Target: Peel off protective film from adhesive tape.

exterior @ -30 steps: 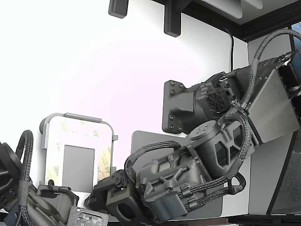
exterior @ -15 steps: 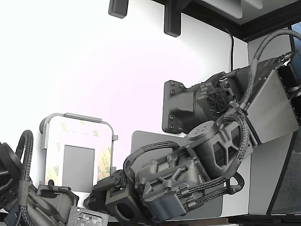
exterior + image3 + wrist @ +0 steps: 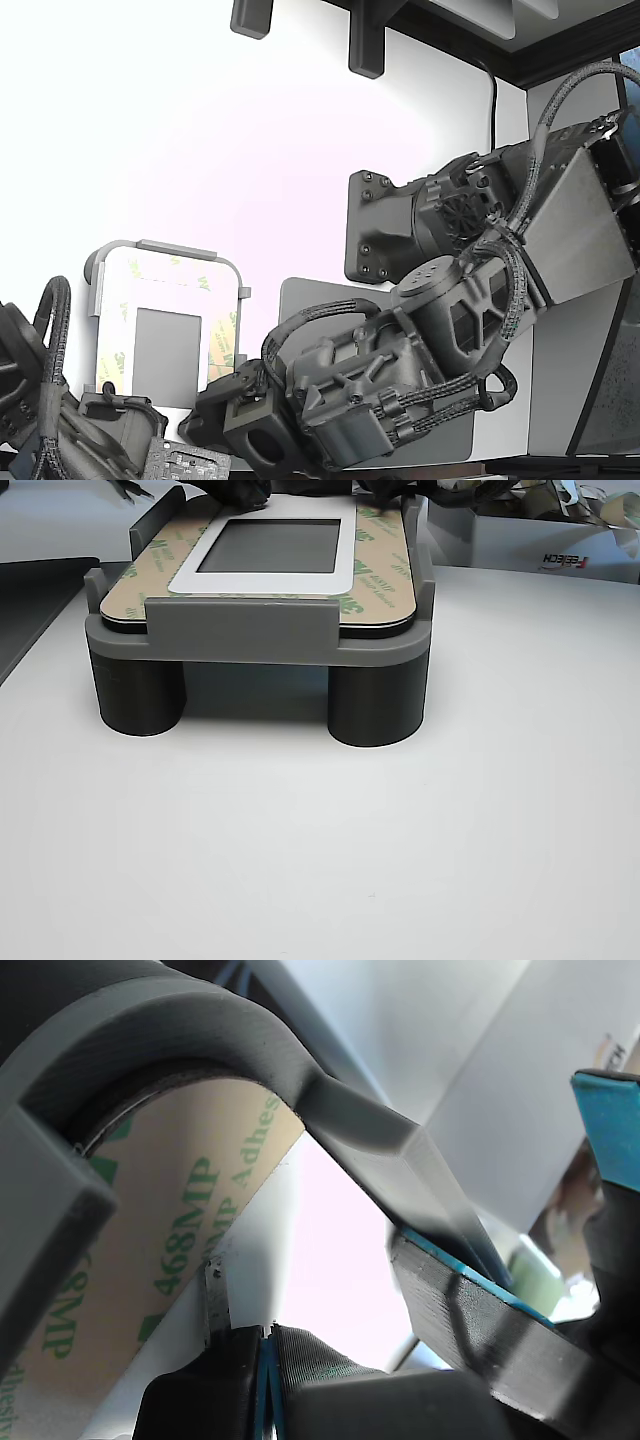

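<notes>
A white tabletop (image 3: 320,840) fills the workspace, with a dark cable running up its back edge in the exterior view and a white box of clutter (image 3: 540,540) at the far end in the other view. On it lies a large grey rounded mat (image 3: 310,300), partly hidden under the arm (image 3: 440,330). Beside that stands the grey fixture (image 3: 255,640) on dark round legs, cradling the white plate (image 3: 262,582). The adhesive tape (image 3: 375,575) frames the grey rectangle (image 3: 270,545), and the protective film (image 3: 170,1250), tan with green print, appears to cover every strip that shows, so the peeling looks barely begun. The gripper (image 3: 265,1345) sits at the plate's inner edge, its dark tips pressed together on a small pale tab there, likely the liner's corner, though that is hard to confirm.
</notes>
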Robot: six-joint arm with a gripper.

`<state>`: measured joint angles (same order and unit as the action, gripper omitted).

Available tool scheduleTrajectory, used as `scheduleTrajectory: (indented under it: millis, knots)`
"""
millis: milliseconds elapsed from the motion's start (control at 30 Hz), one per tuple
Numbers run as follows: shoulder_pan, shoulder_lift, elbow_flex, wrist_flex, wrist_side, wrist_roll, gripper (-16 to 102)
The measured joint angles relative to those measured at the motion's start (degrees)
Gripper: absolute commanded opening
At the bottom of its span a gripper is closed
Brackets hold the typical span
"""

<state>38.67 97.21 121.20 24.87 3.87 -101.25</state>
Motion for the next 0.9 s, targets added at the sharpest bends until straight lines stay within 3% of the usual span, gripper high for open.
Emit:
scheduleTrajectory:
  millis: [900]
  knots:
    - [0.4, 0.1, -0.9, 2.1, 0.0, 2.1, -11]
